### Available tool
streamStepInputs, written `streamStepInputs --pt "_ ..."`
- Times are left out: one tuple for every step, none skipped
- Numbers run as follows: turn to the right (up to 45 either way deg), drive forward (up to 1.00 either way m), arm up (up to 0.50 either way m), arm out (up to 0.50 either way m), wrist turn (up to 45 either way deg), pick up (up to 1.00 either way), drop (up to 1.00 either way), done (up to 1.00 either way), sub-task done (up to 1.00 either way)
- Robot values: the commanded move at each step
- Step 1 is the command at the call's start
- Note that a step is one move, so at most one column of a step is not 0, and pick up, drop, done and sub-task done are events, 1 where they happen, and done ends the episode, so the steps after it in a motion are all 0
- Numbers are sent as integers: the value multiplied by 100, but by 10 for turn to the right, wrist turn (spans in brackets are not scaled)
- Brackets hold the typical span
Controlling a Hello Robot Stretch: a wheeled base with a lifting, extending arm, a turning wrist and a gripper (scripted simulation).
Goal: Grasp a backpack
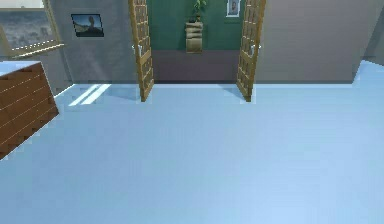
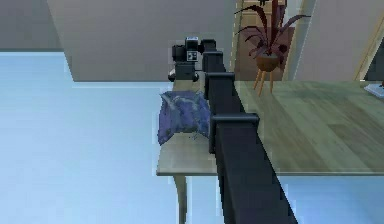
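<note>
Backpack, blue-grey, lies on the table, short of the gripper fingers, beside the arm. Whether those fingers hold anything cannot be told.

Pale floor, open lattice doors (plant beyond), wooden dresser left

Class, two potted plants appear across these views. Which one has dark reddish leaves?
The arm side view's plant, in an orange pot beyond the table. The forward view's plant, seen between two wooden doors, has green leaves.
</note>
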Motion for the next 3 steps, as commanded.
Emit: streamStepInputs --pt "0 0 0 0 450 0 0 0 0" --pt "0 0 0 0 150 0 0 0 0" --pt "0 0 0 0 -450 0 0 0 0"
